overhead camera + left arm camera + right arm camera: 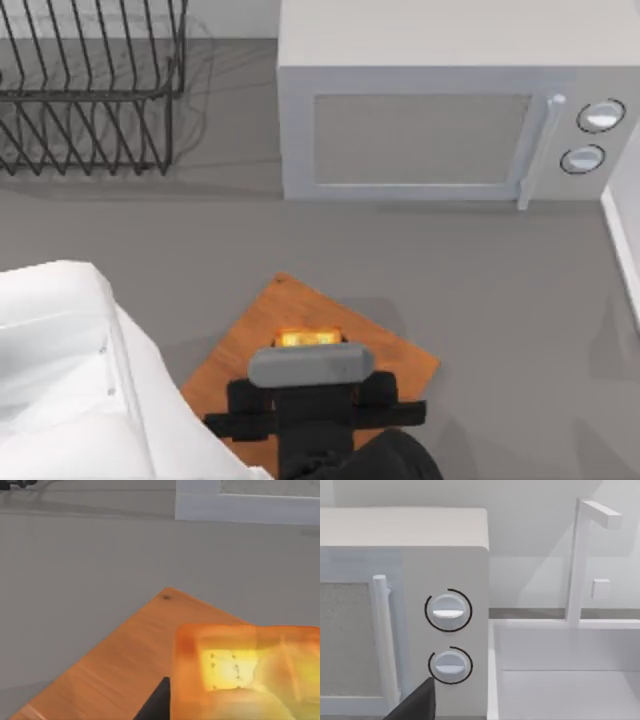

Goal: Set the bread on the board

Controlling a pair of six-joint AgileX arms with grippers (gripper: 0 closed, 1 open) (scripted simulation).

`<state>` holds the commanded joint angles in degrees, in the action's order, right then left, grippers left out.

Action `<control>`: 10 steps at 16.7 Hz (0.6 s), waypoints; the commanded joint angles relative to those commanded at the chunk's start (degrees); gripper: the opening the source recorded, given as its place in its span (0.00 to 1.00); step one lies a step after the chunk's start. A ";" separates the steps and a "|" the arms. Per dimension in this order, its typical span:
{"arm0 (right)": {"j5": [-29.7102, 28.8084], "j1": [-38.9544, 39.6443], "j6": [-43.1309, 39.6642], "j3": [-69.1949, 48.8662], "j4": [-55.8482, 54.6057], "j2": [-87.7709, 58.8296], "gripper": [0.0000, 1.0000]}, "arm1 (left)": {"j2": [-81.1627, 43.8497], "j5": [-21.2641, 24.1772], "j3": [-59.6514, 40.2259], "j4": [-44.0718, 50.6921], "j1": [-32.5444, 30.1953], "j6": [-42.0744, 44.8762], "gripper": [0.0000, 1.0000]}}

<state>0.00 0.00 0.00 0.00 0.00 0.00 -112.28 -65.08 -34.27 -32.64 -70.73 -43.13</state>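
The bread (308, 338) is a small golden-orange toasted piece, and my left gripper (309, 350) is shut on it over the middle of the board (255, 345). The board is a square orange-brown wooden slab lying cornerwise at the table's front centre. In the left wrist view the bread (240, 670) looms close above the board (120, 655), with one dark finger (157, 702) beside it. I cannot tell whether the bread touches the wood. A dark finger (417, 702) of my right gripper shows in the right wrist view, in front of the microwave's knobs.
A grey microwave (450, 100) stands at the back right, its door shut, with two knobs (448, 610). A black wire rack (90, 90) sits at the back left. A large white shape (70, 370) covers the front left. A white basin with a faucet (580, 555) lies right of the microwave.
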 joint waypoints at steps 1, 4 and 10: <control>0.00 0.00 0.00 0.00 0.00 0.00 1.00 | -0.67 0.28 0.42 -0.24 0.14 0.37 0.00; 0.00 0.00 0.00 0.00 0.00 0.00 1.00 | -0.95 0.40 0.62 -0.27 0.18 0.47 0.00; 0.00 0.00 0.00 0.00 0.00 0.00 1.00 | -0.95 0.40 0.62 -0.27 0.18 0.47 0.30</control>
<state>0.00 0.00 0.00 0.00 0.00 0.00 -113.22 -64.68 -33.65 -32.91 -70.55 -42.66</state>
